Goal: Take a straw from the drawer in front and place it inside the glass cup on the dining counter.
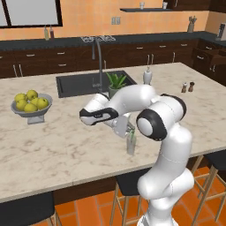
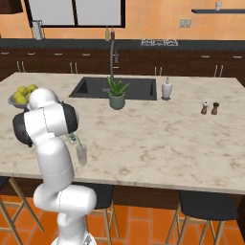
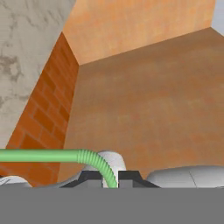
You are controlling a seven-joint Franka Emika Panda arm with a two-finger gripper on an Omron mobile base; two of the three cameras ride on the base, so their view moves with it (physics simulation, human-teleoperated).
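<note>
My fingers clamp the straw (image 3: 65,155) over the cup (image 1: 131,143) near the counter's (image 1: 66,145) front edge; a skewed release could drop it outside.

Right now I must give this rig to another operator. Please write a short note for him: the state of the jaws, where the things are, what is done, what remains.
Gripper: jaws shut on the straw, a green bendy one, seen in the hand view.
Glass cup: upright on the dining counter, near its front edge, just below the gripper.
Straw's lower end appears at or inside the cup's mouth; exact depth unclear.
Done: straw fetched and brought to the cup.
Left: confirm it is inside, open the jaws, lift the arm away.
</note>
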